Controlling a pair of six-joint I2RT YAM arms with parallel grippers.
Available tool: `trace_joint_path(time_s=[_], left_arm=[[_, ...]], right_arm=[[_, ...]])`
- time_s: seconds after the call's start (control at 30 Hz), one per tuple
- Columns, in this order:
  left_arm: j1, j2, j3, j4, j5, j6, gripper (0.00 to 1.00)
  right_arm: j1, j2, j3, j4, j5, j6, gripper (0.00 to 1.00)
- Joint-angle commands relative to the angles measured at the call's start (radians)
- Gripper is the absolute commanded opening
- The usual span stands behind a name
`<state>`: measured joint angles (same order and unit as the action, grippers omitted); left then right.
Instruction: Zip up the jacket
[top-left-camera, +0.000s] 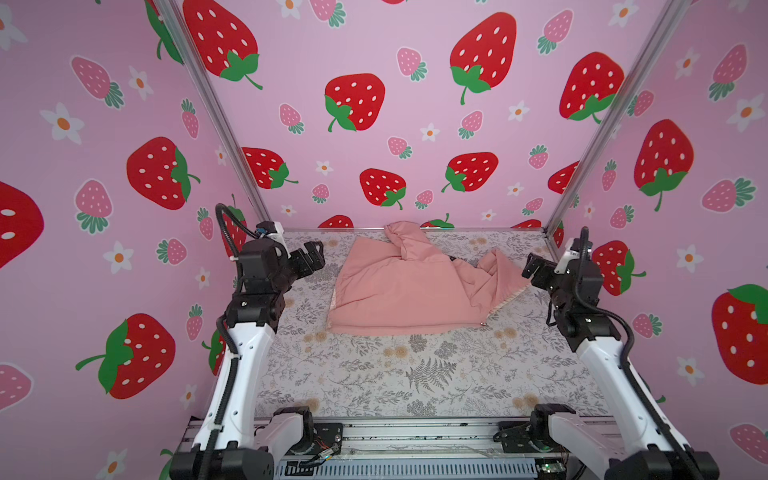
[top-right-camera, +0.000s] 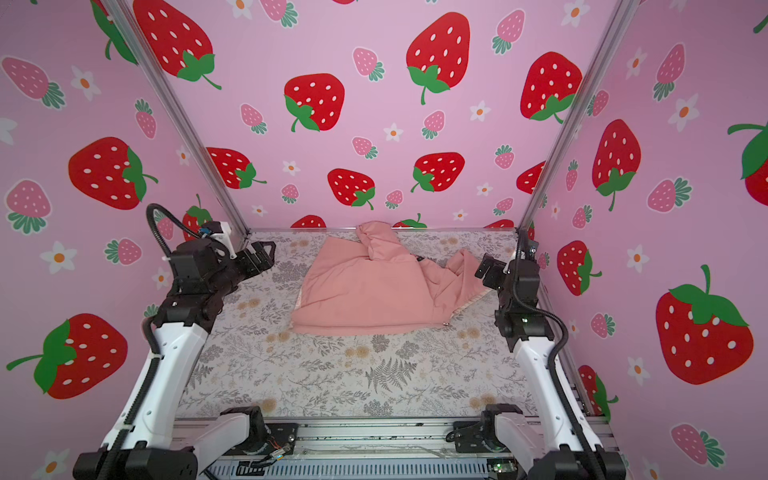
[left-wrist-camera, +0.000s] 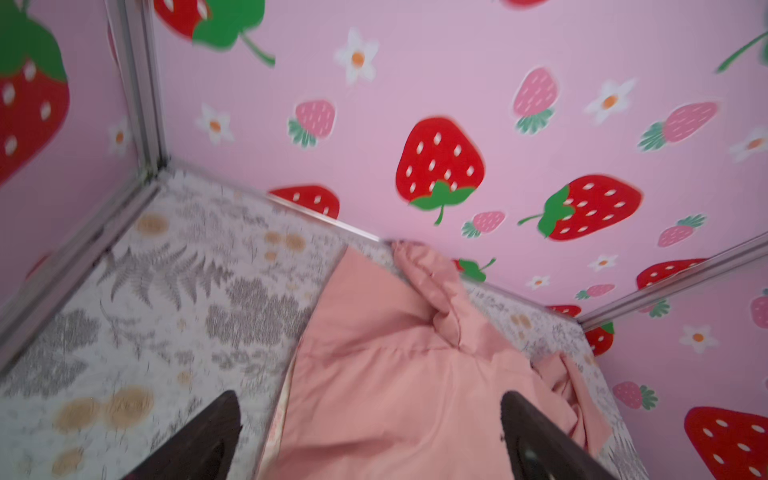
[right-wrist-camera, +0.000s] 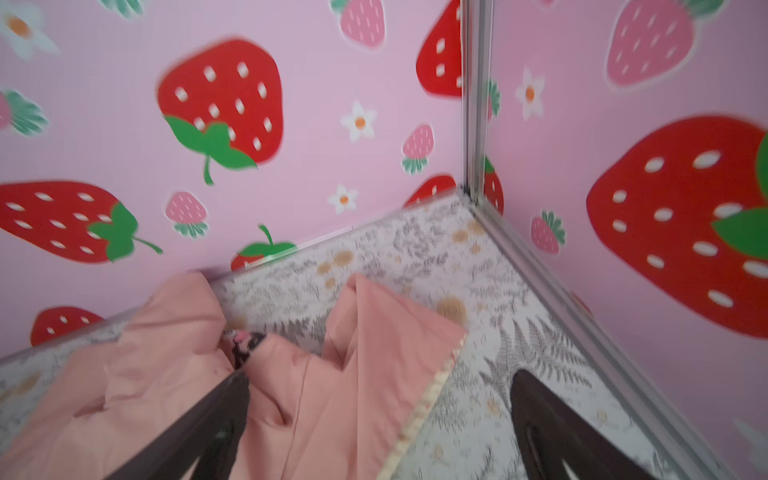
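Both top views: jacket on floral tabletop, strawberry walls, left pincer and right pincer agape.

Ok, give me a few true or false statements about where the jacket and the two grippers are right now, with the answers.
1. The jacket lies crumpled at the far end of the table. True.
2. The left gripper is clamped on the jacket. False: it is open, off to the jacket's side, holding nothing.
3. The right gripper is open. True.
4. The table is plain white. False: it shows a grey fern and flower print.
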<state>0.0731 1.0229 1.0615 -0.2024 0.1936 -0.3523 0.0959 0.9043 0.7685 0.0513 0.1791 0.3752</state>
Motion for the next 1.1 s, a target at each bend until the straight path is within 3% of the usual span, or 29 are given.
trace_joint_path(time_s=[0.0,0.07,0.13,0.23,0.33,0.5,0.6,0.73,0.77,0.9,0.93,0.97,1.07], left_arm=[[0.002,-0.080,-0.221,0.384,-0.066,0.087,0.99],[0.001,-0.123,-0.336,0.508,-0.145,0.072,0.99],[0.001,-0.116,-0.405,0.533,-0.192,0.120,0.99],[-0.005,-0.028,-0.485,0.515,-0.298,0.153,0.99],[-0.023,0.101,-0.570,0.617,-0.370,0.193,0.99],[-0.049,0.288,-0.615,0.784,-0.420,0.217,0.99],[-0.058,0.376,-0.651,0.916,-0.432,0.231,0.99],[-0.082,0.522,-0.754,1.252,-0.437,0.261,0.99],[-0.094,0.516,-0.753,1.236,-0.448,0.271,0.99],[-0.109,0.514,-0.711,1.150,-0.442,0.290,1.00],[-0.108,0.506,-0.687,1.092,-0.442,0.284,0.99],[-0.109,0.520,-0.676,1.100,-0.445,0.285,0.99],[-0.101,0.529,-0.621,0.995,-0.438,0.280,0.99]], right_arm=[[-0.006,-0.144,-0.208,0.329,0.065,-0.100,0.99],[-0.006,-0.190,-0.323,0.473,0.096,-0.183,0.99],[-0.005,-0.151,-0.362,0.469,0.194,-0.203,0.99],[-0.006,-0.039,-0.461,0.580,0.255,-0.219,0.99],[0.001,0.088,-0.555,0.774,0.277,-0.170,0.99],[0.073,0.333,-0.555,1.005,0.351,-0.272,0.99],[0.084,0.442,-0.570,1.161,0.337,-0.296,0.99],[0.087,0.571,-0.605,1.327,0.289,-0.319,0.99],[0.090,0.610,-0.630,1.431,0.270,-0.339,0.99],[0.099,0.692,-0.606,1.455,0.234,-0.370,0.99],[0.103,0.701,-0.583,1.415,0.238,-0.377,0.99],[0.103,0.674,-0.535,1.267,0.242,-0.361,0.99],[0.071,0.682,-0.521,1.269,0.211,-0.331,0.99]])
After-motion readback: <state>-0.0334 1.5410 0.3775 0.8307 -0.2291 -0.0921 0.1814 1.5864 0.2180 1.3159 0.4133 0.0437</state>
